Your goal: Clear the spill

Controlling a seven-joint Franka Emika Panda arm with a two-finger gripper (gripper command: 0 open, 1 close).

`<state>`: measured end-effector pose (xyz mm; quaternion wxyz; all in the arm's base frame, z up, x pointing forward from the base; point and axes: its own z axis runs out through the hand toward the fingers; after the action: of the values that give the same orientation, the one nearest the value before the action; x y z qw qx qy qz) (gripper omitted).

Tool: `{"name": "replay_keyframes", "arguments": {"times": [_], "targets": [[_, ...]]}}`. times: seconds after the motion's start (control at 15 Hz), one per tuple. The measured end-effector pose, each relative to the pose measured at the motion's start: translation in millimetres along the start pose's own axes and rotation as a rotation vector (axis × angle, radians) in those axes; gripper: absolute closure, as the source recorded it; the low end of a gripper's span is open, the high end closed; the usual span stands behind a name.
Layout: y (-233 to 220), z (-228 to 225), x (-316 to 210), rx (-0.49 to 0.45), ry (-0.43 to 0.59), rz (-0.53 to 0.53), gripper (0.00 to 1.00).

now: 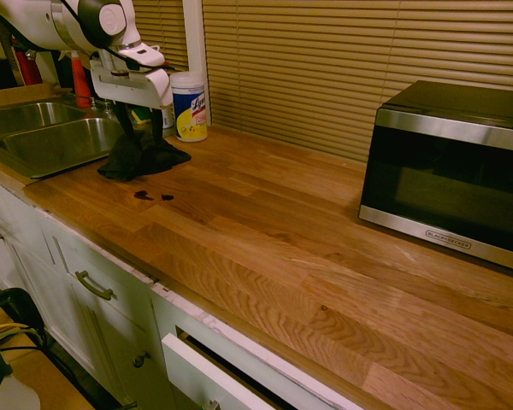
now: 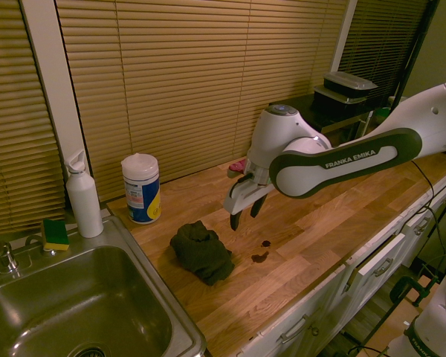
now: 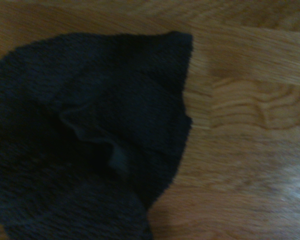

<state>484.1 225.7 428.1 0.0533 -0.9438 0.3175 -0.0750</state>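
The spill [image 1: 143, 195] is two small glossy dark blotches on the light wood counter, seen in the second exterior view as the spill [image 2: 260, 257] near the front edge. A crumpled black cloth [image 2: 202, 251] lies on the counter between the spill and the sink; it is the cloth [image 1: 141, 158] in the first exterior view. My gripper [image 2: 245, 214] hangs open a little above the counter, just beside the cloth on the side away from the sink, holding nothing. In the first exterior view the gripper [image 1: 135, 120] stands over the cloth. The cloth [image 3: 90, 140] fills much of the wrist view.
A steel sink [image 2: 74, 312] is sunk into the counter beside the cloth. A wipes canister [image 2: 141, 188], a white bottle [image 2: 83, 195] and a sponge [image 2: 56, 234] stand behind it. A microwave [image 1: 449, 171] sits at the counter's other end. Blinds cover the back wall.
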Motion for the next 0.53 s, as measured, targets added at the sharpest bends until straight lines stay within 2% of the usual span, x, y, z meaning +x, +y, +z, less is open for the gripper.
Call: {"name": "replay_keyframes", "arguments": {"times": [0.53], "targets": [[-73,14,-30,0.023,-0.015,-0.058,0.00]]}}
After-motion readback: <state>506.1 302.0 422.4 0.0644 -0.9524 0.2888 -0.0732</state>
